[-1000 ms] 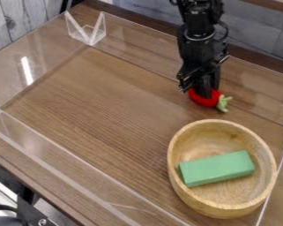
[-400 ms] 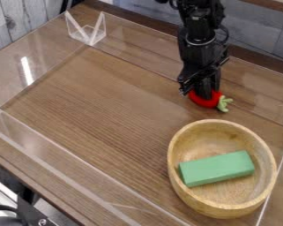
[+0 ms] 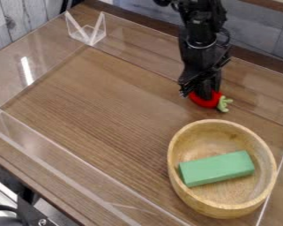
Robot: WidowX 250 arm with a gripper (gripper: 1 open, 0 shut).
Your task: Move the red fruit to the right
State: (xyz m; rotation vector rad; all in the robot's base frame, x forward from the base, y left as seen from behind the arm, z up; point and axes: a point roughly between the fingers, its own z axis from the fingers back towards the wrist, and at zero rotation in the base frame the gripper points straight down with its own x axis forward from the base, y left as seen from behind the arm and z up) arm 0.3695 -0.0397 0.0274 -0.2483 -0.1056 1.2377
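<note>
Camera view: at far left a clear plastic wall [image 3: 14, 132] edges the wooden table [image 3: 96, 115]. Right of centre, the black hand [image 3: 200, 87] points steeply down, its fingers just over the red fruit [image 3: 207, 98], which rests on the table just above the wooden bowl [image 3: 226, 168]. A green block [image 3: 217, 168] lies in the bowl. The fingertips blur against the fruit; the arm is cut off at the top edge.

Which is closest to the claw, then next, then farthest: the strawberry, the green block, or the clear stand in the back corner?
Measured from the claw:
1. Strawberry: right at the claw's tips, by the table's right side.
2. Green block: in the wooden bowl, toward the front.
3. Clear stand: far back-left corner.
</note>
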